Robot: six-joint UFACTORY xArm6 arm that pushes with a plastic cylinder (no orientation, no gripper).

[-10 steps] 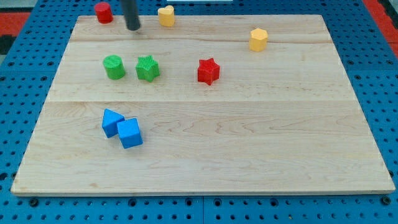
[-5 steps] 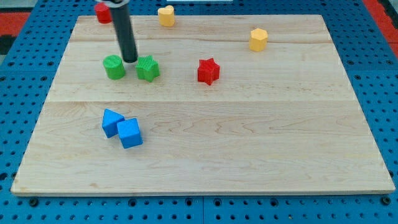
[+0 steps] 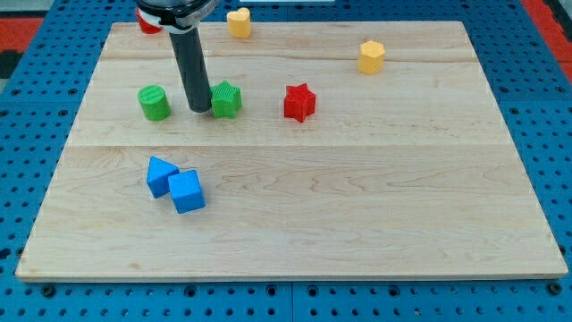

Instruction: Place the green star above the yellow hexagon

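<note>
Legible text, labels, brands, numbers, signs: none found.
</note>
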